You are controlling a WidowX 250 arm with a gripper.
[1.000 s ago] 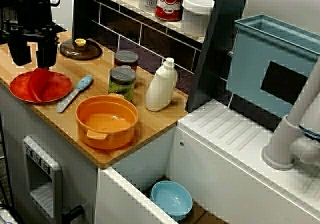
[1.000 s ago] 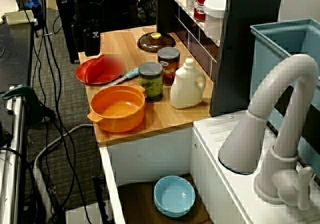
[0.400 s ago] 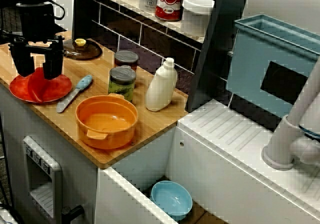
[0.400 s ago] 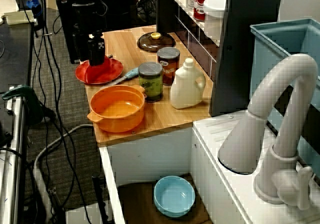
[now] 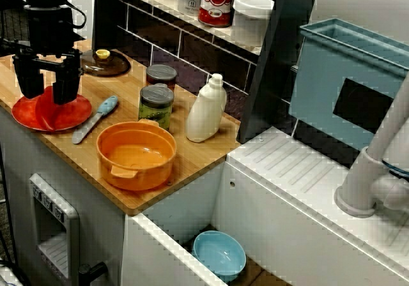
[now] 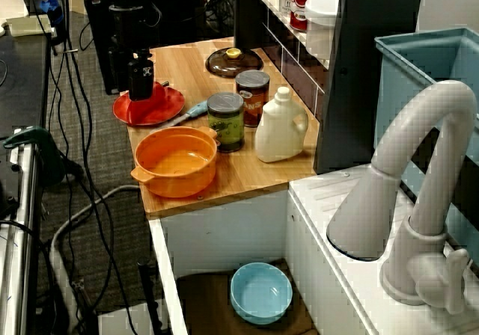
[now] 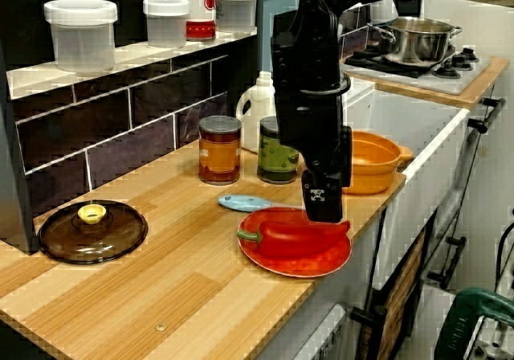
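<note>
We see the fingers [image 5: 27,82] spread open over the red pepper [image 5: 48,108], which lies just below and between them on the red plate [image 5: 80,107] on the tabletop [image 5: 192,158].

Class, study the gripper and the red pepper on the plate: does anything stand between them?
Nothing visible does. The open gripper hangs directly over the red pepper, which lies on the red plate. The blue spatula lies beside the plate, off to the side of the gripper.

Bare tabletop [image 7: 185,272] between red plate [image 7: 291,271] and glass lid [image 7: 92,231]. Crowded beyond the plate: spatula [image 7: 241,202], brown can [image 7: 220,151], green can [image 7: 269,155], orange pot [image 7: 377,179] close together.
</note>
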